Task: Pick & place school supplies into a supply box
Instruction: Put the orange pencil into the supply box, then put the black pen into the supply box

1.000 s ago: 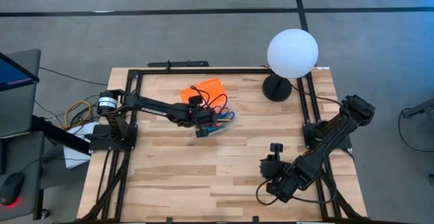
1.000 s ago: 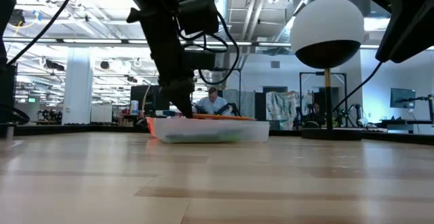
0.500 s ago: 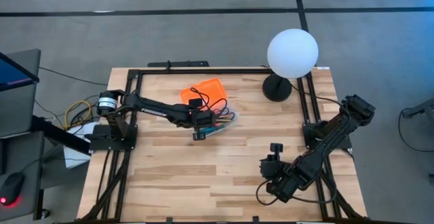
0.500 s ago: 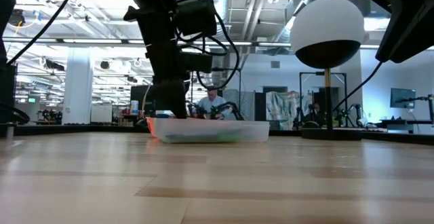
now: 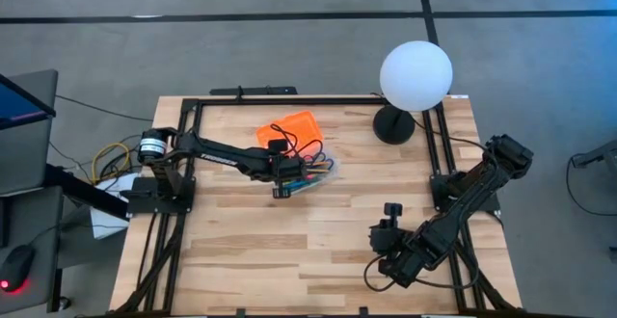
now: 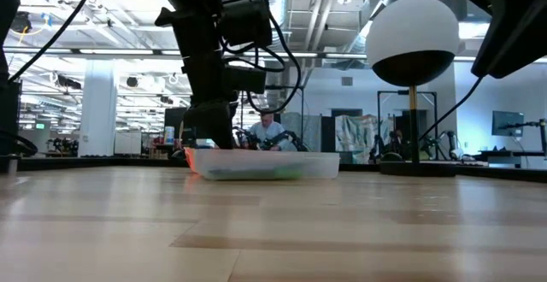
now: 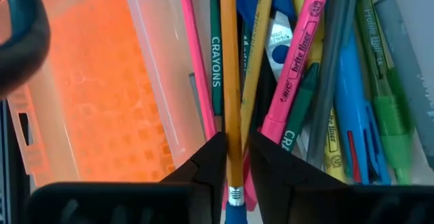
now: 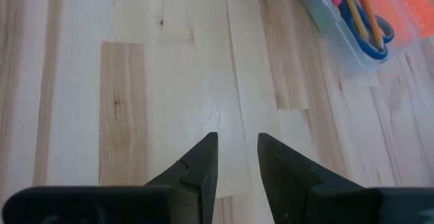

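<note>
Jaws of left gripper (image 7: 236, 139) newly spread mid-frame, freeing orange pencil (image 7: 230, 61) into supply box (image 7: 159, 81); right gripper (image 5: 390, 209) idles lower right, parted.

- The high view looks straight down on the whole table (image 5: 318, 231) and both arms.
- The low view sits at tabletop level, facing the room beyond.
- The left wrist view is very close above the supply box (image 7: 163, 81).
- The right wrist view sees bare wood, with the same box at its edge.
</note>
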Robot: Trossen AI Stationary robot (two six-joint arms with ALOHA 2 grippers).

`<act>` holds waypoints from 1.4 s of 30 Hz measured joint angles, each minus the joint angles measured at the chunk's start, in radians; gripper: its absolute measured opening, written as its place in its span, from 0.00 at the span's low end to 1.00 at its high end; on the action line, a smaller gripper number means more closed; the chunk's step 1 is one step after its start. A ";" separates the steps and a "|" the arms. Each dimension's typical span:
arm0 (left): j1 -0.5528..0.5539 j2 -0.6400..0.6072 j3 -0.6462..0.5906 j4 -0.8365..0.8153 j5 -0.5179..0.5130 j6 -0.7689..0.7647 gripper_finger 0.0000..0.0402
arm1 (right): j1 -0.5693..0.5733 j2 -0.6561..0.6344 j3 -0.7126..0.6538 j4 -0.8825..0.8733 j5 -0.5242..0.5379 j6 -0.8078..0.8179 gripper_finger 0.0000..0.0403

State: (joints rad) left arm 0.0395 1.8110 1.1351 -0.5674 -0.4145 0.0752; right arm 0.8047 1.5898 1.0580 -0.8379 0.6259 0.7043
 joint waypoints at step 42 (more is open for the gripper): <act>0.004 0.000 0.000 0.088 0.043 0.079 0.23 | 0.000 0.000 0.000 0.000 0.004 -0.005 0.24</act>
State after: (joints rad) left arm 0.0434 1.8107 1.1351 -0.4793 -0.3719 0.1543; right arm 0.8047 1.5902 1.0580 -0.8379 0.6296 0.6991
